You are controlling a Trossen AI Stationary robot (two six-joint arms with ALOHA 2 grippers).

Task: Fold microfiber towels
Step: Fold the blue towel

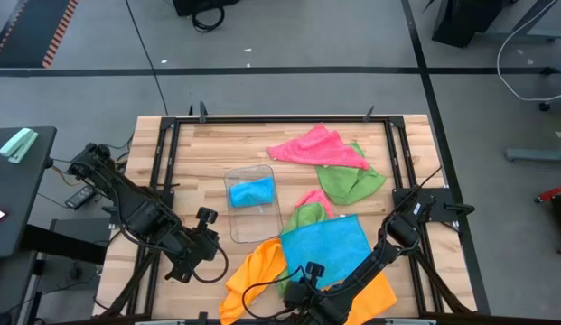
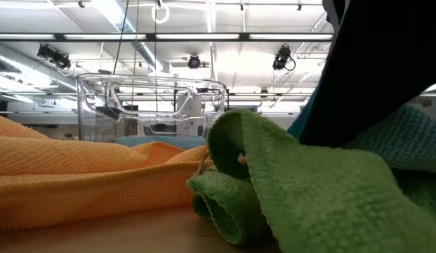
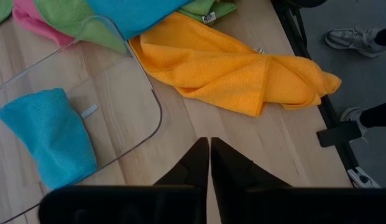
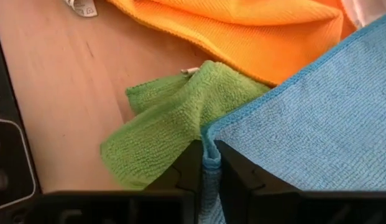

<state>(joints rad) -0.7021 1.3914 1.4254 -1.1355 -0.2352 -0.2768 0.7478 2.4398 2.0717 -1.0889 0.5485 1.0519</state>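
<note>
A sky-blue towel [image 1: 325,246] lies spread flat on top of an orange towel [image 1: 255,278] and a green towel [image 4: 165,127] near the table's front edge. My right gripper [image 4: 210,152] is shut on the blue towel's near left corner; in the high view my right gripper [image 1: 304,276] is at that corner. My left gripper [image 3: 209,160] hangs shut above bare wood at the front left, beside the clear tray [image 3: 140,84], holding nothing. A folded blue towel [image 1: 251,191] lies in the tray. Farther back lie a pink towel [image 1: 316,147] and another green towel [image 1: 352,182]. My right gripper pinches the blue towel's corner [image 4: 209,138] between its two fingers, which slant down from the table's near side. A small fold of the hemmed edge stands up between them. The rest of the towel lies flat on the green and orange towels.
The tray [image 1: 255,217] stands at the table's middle, left of the blue towel. A black frame [image 1: 167,162] runs along the table's edges. A strip of pink cloth [image 1: 313,199] shows beside the green towel. Bare wood [image 1: 208,144] lies at the far left.
</note>
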